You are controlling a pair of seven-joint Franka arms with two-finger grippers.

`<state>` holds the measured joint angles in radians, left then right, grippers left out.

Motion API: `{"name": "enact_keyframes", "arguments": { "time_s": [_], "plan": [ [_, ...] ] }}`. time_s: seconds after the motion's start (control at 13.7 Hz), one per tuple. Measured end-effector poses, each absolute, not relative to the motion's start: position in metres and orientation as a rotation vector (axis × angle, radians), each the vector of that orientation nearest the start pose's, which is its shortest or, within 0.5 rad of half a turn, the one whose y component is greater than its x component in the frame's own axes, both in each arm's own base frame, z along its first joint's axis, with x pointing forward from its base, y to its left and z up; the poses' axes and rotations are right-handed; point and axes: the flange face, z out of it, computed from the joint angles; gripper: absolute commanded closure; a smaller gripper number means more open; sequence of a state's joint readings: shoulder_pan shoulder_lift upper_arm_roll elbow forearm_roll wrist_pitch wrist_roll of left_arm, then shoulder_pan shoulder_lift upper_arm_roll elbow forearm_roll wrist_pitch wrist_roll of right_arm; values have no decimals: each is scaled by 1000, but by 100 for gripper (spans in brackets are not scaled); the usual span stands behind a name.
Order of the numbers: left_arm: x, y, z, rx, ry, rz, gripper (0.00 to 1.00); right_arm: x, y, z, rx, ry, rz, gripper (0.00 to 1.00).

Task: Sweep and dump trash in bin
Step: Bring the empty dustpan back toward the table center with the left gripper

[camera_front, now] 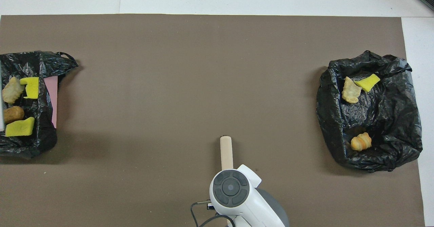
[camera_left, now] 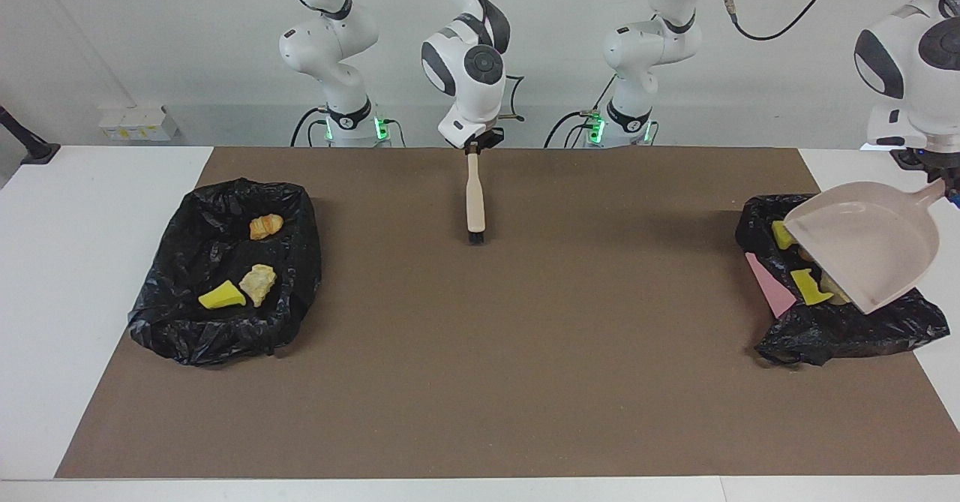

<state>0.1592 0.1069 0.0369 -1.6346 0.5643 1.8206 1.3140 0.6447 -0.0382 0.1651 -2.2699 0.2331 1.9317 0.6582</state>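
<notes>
Facing view, no legible writing, dustpan (camera_left: 870, 243) raised

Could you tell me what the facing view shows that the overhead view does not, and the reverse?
Only the facing view shows the left gripper gripping the handle of the pink dustpan, tilted over the bin at the left arm's end. It also shows the right gripper clamped on the brush.

Only the overhead view shows all four chunks in that bin unobstructed, among them the brown lump, which the dustpan hides in the facing view.

Both show the brush, the flat pink sheet and the bin at the right arm's end holding three chunks.
</notes>
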Motion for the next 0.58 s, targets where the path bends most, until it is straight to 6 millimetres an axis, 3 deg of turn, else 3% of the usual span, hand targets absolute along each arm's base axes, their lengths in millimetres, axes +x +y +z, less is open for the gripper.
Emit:
{"name": "enact_keyframes", "arguments": {
  "time_s": [0.29,0.58],
  "plan": [
    [588,114,550,-2517,1380,249,100,317,355,350,-3143,-90,575,100],
    [588,54,541,-2849,1102,151,100,322,349,349,-3130,-142,580,75]
  ]
}}
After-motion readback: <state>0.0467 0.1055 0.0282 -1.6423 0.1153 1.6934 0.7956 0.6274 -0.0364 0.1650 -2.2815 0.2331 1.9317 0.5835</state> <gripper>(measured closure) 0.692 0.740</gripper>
